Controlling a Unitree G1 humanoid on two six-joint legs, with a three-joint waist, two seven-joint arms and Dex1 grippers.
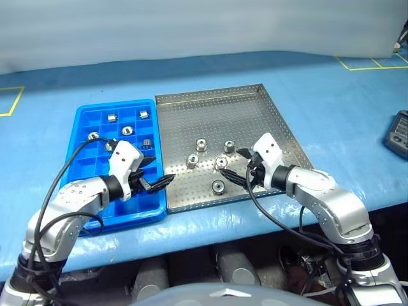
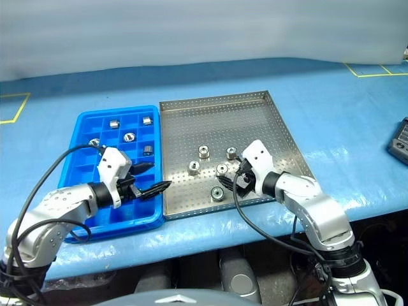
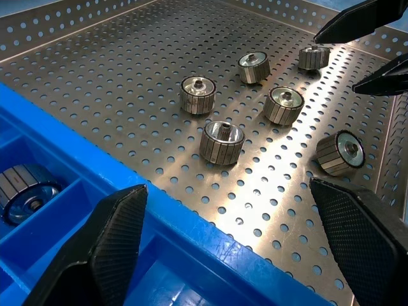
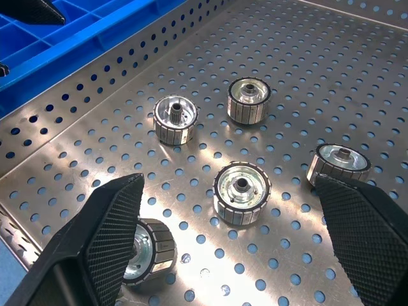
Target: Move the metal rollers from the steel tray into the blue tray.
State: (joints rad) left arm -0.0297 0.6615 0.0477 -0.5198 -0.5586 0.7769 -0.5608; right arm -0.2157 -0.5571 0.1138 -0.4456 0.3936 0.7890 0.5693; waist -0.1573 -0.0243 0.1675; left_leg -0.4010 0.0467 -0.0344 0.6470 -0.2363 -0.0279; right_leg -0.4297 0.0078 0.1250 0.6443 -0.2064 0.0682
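Task is being judged roughly half done: about six metal rollers (image 1: 126,131) are already being held in the blue tray (image 1: 83,118) compartments, and five are still being left on the steel tray (image 1: 255,105). Left gripper (image 1: 157,173) is being held wide open and empty over the blue tray's inner edge. Right gripper (image 1: 239,166) is being held wide open, empty, with one roller (image 4: 241,192) framed between its jaws, untouched.

five shiny metal rollers (image 1: 201,145) loose on perforated steel tray (image 1: 217,108), six more in adjoining blue tray (image 1: 89,118) compartments
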